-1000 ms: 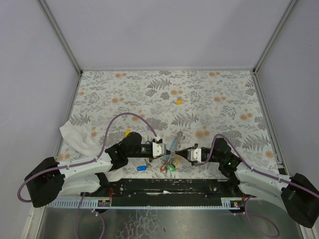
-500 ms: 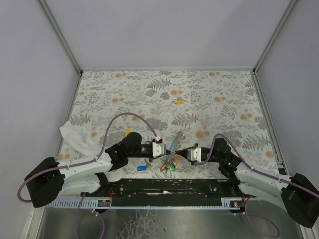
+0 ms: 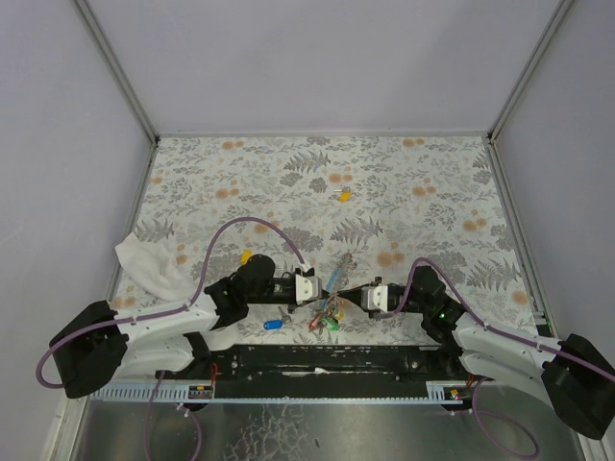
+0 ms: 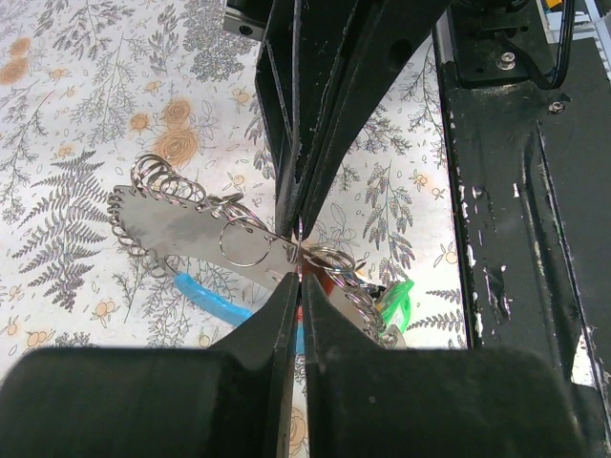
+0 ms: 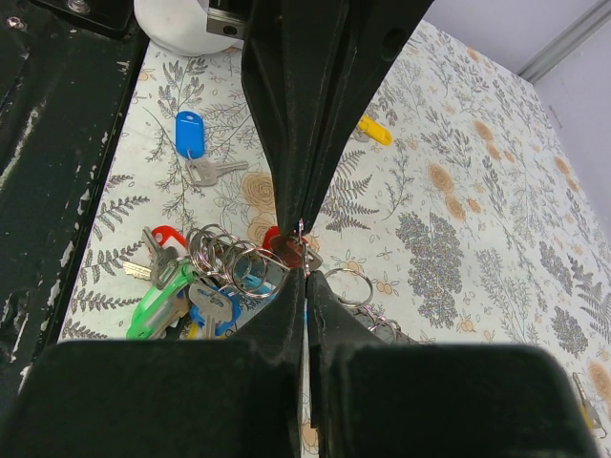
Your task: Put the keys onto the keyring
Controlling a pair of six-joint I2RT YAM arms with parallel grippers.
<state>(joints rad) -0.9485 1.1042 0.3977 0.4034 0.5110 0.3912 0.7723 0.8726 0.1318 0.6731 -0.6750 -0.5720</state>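
both arms lie low at the near edge of the flowered table, wrists pointed at each other with the keyring between them. left gripper: jaws pressed together, tips closing on a thin wire loop of the keyring, which looks nipped right at the tips. right gripper: jaws also pressed together, tips meeting at the rings beside a small reddish tag; cannot tell whether any wire is actually caught there. the keyring sits just ahead of the arm bases, whether lying flat or lifted a little i cannot tell. it is a bunch of rings carrying a red key, a green key and a blue-headed one tucked under them. in the left wrist view a flat metal tag edged by the coiled cord stretches away from the tips, with the light-blue end piece under it. loose keys – a blue key on the table near the left arm, apart from the bunch; a yellow key a little farther out beside the left wrist; a second yellow key well apart, toward the middle of the table. white cloth bunched at the left edge.
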